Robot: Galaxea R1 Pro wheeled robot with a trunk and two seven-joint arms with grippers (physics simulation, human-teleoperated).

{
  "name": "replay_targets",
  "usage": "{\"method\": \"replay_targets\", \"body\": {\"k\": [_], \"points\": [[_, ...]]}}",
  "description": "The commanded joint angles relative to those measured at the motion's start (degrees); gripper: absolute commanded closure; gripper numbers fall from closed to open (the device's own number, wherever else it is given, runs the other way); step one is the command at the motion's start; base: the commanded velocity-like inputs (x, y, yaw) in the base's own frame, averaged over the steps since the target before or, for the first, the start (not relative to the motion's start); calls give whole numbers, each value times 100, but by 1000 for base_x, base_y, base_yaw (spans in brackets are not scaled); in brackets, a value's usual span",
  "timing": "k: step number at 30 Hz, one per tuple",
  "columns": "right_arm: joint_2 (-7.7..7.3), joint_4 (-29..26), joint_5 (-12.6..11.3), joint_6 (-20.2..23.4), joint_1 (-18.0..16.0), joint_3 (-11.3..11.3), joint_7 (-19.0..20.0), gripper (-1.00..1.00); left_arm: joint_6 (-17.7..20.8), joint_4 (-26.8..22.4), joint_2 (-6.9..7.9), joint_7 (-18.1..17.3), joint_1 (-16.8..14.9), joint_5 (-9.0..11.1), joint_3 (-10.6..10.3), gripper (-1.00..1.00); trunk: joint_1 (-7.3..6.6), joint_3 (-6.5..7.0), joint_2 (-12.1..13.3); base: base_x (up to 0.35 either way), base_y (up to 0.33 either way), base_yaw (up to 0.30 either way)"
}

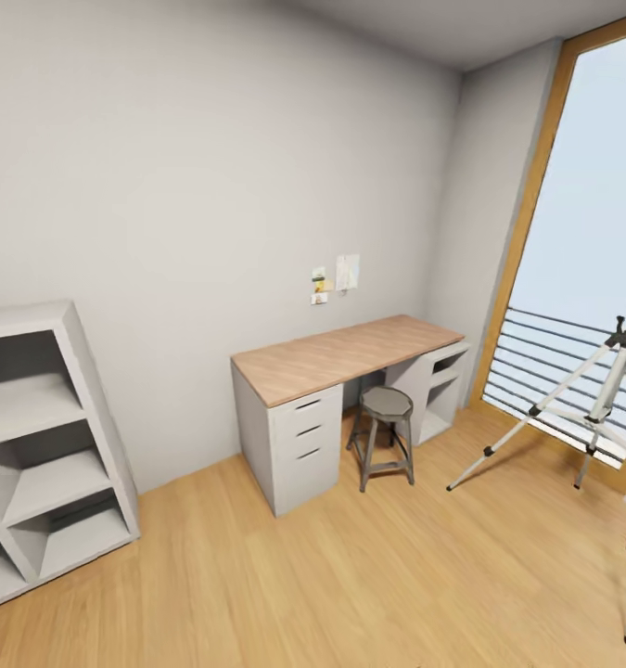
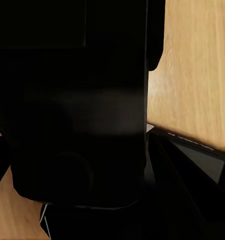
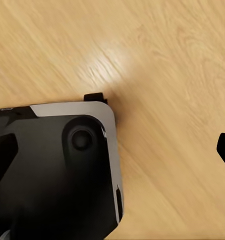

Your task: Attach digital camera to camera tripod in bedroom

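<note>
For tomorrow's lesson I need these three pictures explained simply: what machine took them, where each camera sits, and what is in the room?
A wheeled robot with two arms took them, inside a computer simulation. The large picture comes from its head camera, looking down into a bedroom. There you see a wood-topped desk with a grey stool in front, an open shelf unit at the left, a tall window, and the camera tripod standing on the wood floor at the right.

The two small pictures come from cameras near each arm's gripper. Both look down at the floor and at dark parts that seem to be the robot's own body. The left one is mostly dark, so I cannot tell whether anything is held.
</note>
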Motion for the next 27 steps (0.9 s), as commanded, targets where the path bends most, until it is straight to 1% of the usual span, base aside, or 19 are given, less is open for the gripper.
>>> {"method": "replay_targets", "body": {"k": [1,3,9,17,22,27], "points": [[-2,15,43,-30,-8,-47,9,-100,-9,0,-7,0,-4,32,-51,100,3,-11,-10,139,0,-294],[0,16,44,-31,-8,-47,9,-100,-5,0,-22,-3,-2,26,-52,100,3,-11,-10,189,0,-294],[16,18,52,-36,-9,-44,9,-100,7,0,-128,-13,-4,2,-57,100,3,-11,-10,280,0,-294],[10,16,53,-41,-9,-45,9,-100,17,0,-152,-14,-3,-8,-58,100,3,-11,-10,318,0,-294],[-6,11,69,-26,-12,-23,9,-100,23,0,-153,-15,-3,-9,-59,100,3,-11,-10,323,0,-64],[31,10,82,-12,-10,-3,9,-100,43,0,-154,-17,-3,-11,-59,100,3,-11,-10,323,0,-5]]}}
